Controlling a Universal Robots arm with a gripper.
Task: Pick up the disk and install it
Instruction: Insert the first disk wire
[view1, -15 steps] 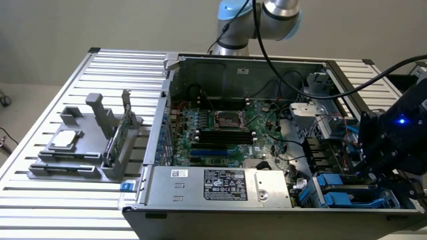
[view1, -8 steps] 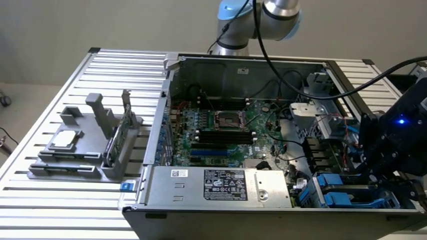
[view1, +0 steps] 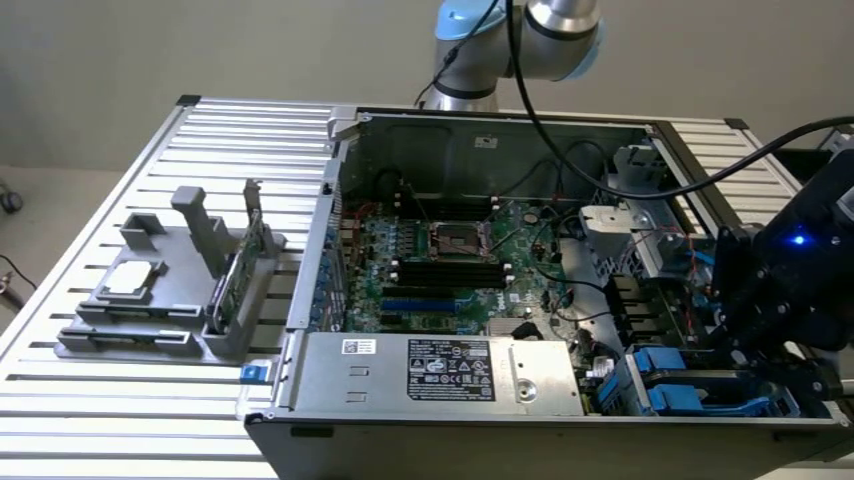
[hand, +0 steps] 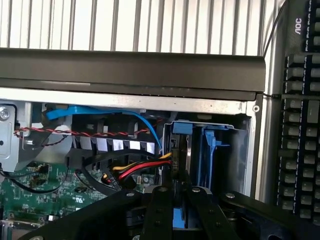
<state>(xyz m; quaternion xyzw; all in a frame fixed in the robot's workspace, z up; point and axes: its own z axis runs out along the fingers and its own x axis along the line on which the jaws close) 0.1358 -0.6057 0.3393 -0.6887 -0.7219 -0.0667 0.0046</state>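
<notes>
In the wrist view the disk (hand: 181, 152) stands on edge, a dark slab with a blue rail at its far end, reaching into the grey drive bay (hand: 240, 150) at a corner of the open computer case. My gripper (hand: 181, 195) has its two black fingers (hand: 161, 210) close together on the disk's near end, with blue plastic showing between them. In the exterior view the gripper (view1: 767, 350) hangs over the blue-railed bay (view1: 674, 390) at the case's near corner on the exterior view's right, and it covers the disk there.
Red, yellow and black power wires (hand: 137, 170) and a blue cable (hand: 100, 112) run beside the bay. A keyboard (hand: 300, 125) lies outside the case wall. The motherboard (view1: 441, 260) and power supply (view1: 441, 370) sit in the case. A grey fixture (view1: 147, 300) holds a chip and an upright card.
</notes>
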